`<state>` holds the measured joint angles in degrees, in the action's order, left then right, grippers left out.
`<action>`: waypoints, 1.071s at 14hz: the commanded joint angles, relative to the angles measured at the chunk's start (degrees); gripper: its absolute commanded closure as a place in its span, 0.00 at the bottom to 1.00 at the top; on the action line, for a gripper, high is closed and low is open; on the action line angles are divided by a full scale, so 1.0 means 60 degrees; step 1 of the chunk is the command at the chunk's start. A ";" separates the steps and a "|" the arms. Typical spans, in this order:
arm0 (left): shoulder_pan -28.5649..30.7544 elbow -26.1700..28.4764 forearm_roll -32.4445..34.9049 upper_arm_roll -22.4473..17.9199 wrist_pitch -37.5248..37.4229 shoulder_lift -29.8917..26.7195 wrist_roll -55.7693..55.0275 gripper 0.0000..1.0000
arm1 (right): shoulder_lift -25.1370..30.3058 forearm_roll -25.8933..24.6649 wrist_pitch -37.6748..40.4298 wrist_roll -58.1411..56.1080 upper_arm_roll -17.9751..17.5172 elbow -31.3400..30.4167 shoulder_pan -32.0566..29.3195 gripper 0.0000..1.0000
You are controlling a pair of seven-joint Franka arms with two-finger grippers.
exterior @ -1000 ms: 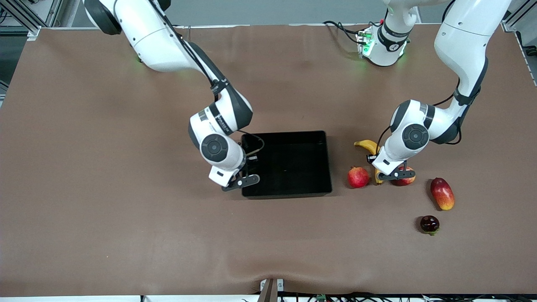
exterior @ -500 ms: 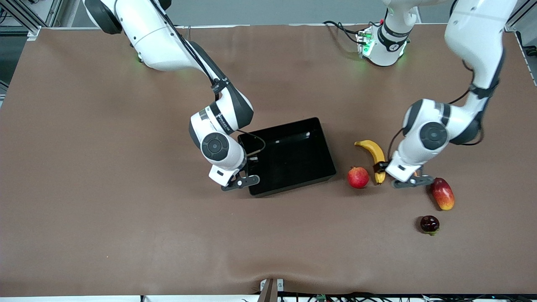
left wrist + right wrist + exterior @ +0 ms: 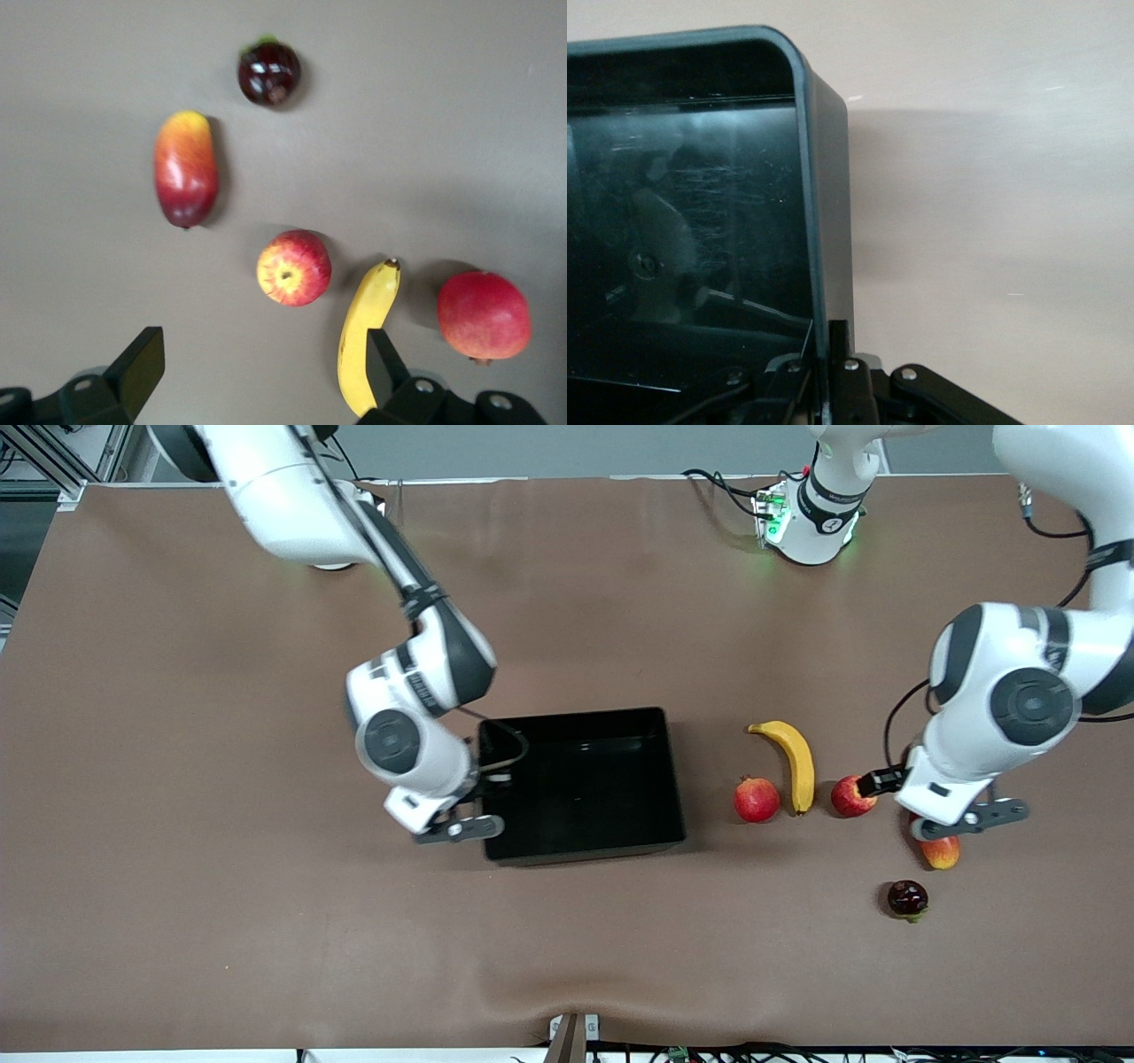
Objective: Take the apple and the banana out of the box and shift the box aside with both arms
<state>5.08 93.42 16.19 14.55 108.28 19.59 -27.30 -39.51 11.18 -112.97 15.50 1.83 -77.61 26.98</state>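
Hands are reported first. The right hand (image 3: 831,376) is seen clamped on the wall of the box (image 3: 580,784) at the end toward the right arm, one finger inside the wall and one outside it, as the right wrist view shows. The left hand (image 3: 257,376) is held up in the air with its fingers spread wide and nothing between them; it hangs over the fruit at the left arm's end of the desk (image 3: 266,921).

Outward from the right hand, the box is found empty, held up off the desk near the middle. Outward from the left hand, the apple (image 3: 852,796) lies on the desk just beside the banana (image 3: 795,759), which lies between it and a pomegranate (image 3: 756,799). A mango (image 3: 941,852), partly covered by the left hand in the front view, and a dark round fruit (image 3: 907,898) lie nearer to the front camera.

Progress is judged as follows: both fruits are out of the box, so that part is done. The shifting of the box is judged to be in hand, though only one hand is on it; whether its final place has been reached cannot be told
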 commanded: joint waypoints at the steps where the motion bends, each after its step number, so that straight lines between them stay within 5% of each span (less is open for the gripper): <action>1: 0.0352 -0.0773 0.0085 0.0065 -0.0790 -0.0348 0.0023 0.00 | 0.1074 -0.0003 0.1100 -0.1013 -0.0174 -0.0686 -0.1341 1.00; 7: 0.0457 -0.1140 -0.0264 0.0080 -0.2121 -0.2265 0.2484 0.00 | 0.1225 -0.0587 0.1925 -0.4719 -0.0174 -0.0938 -0.4624 1.00; 15: 0.0386 -0.0660 -0.2213 -0.0430 -0.3589 -0.3908 0.3069 0.00 | 0.0991 -0.0883 0.1487 -0.5938 -0.0189 -0.0864 -0.7525 1.00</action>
<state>7.91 86.28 5.38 13.96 86.91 -1.46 -11.87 -33.73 5.25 -103.09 -18.43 2.42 -82.31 -13.21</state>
